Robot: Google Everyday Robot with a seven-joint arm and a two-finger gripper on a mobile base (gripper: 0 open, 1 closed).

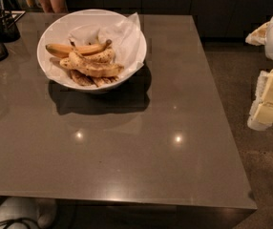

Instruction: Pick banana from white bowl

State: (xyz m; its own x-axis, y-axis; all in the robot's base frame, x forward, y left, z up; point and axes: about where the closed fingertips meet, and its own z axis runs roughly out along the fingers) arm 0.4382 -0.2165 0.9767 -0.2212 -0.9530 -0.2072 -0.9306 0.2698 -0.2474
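Gripper (269, 97) hung far right, wide open; banana (98, 70) sat wedged among other bananas (77, 49) in the bowl (50, 30), so a mis-grab seemed likely.

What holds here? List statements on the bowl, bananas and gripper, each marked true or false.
1. The wide round glossy white bowl sits on the dark grey table. True.
2. The large speckled pale-yellow banana lies on the table beside the bowl. False: it lies inside the bowl.
3. The gripper hangs at the right, off the table's edge, apart from the bowl. True.
4. The bowl holds one banana only. False: several, including a smooth orange-yellow banana.
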